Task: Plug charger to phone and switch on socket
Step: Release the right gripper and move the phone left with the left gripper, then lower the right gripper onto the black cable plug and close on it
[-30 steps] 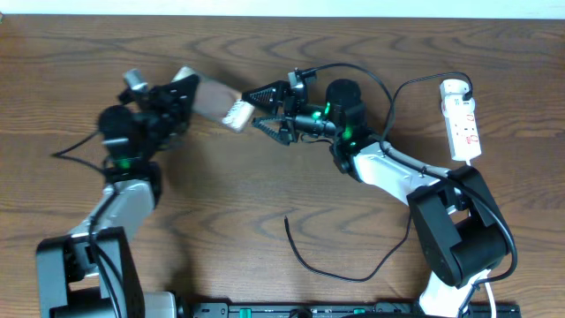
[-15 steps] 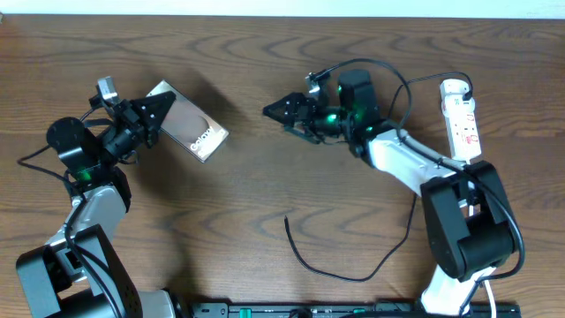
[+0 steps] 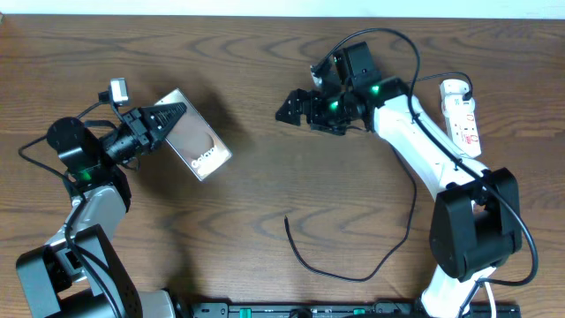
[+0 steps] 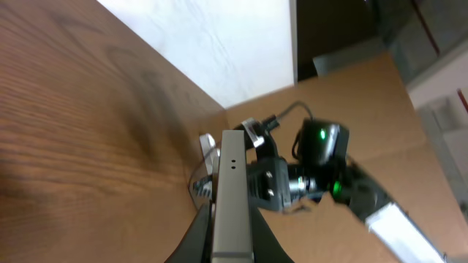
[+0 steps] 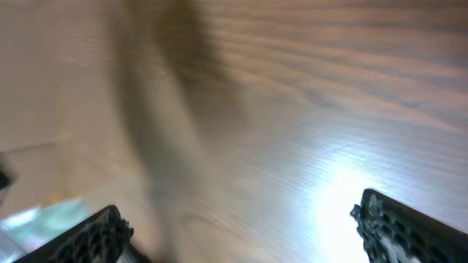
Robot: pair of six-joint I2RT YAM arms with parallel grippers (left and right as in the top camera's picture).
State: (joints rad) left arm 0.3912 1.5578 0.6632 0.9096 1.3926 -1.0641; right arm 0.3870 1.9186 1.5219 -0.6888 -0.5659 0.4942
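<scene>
One wood-grain table, white wall, gripped phone

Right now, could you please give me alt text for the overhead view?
The left gripper, jaws shut, holds the phone at left; the right gripper hangs open and empty near top centre. The charger lies on the wooden table, the white socket at right.

Clear lane down the middle of the table
We see bare wood between the phone, clamped in the left gripper, and the wide-open right gripper. The charger loops across the near centre. The right arm runs just beside the socket at the right edge.
</scene>
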